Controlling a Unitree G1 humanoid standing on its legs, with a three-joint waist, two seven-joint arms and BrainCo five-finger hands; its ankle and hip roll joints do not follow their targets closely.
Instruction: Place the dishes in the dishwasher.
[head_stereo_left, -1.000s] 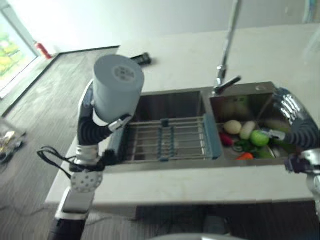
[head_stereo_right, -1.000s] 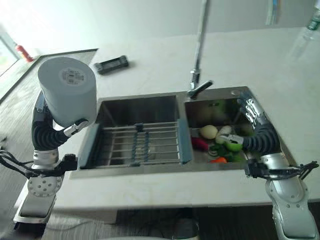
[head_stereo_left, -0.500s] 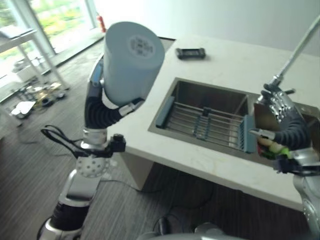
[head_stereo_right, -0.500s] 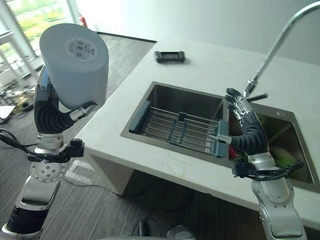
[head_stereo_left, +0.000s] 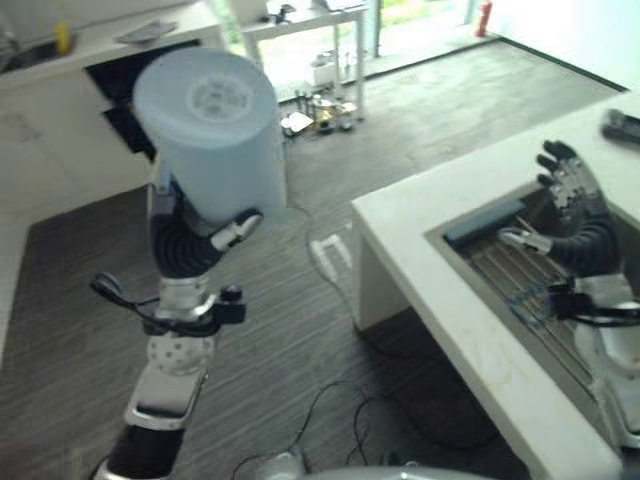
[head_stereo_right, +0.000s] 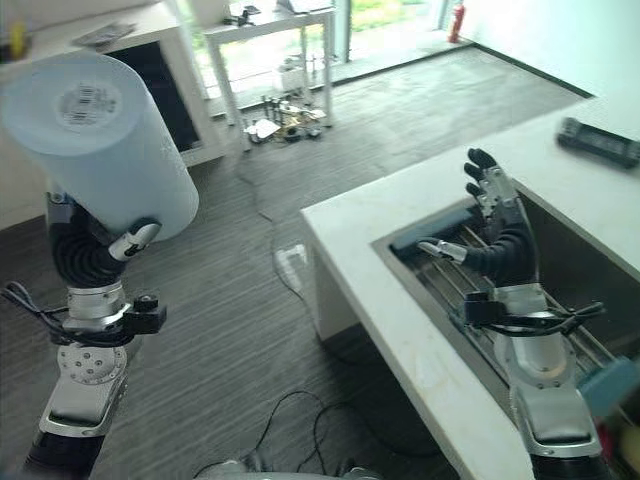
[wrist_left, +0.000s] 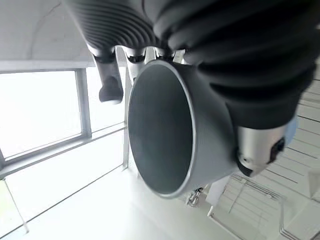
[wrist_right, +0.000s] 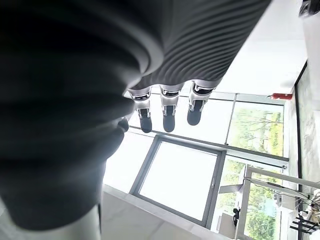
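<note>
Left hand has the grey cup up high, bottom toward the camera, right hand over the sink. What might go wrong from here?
1. The grey cup is held high over bare floor by the left hand, with the thumb alone visible on its wall; a slip would likely drop it.
2. The cup blocks part of the head views, hiding what lies behind it.
3. The open right hand hangs above the sink rack; lowering it may snag the bars.

A kitchen — white counter (head_stereo_right: 385, 300) with a steel sink (head_stereo_right: 560, 270) set into it, dark wood-plank floor (head_stereo_right: 250, 330), and tall bright windows (wrist_right: 200, 150) beyond.
</note>
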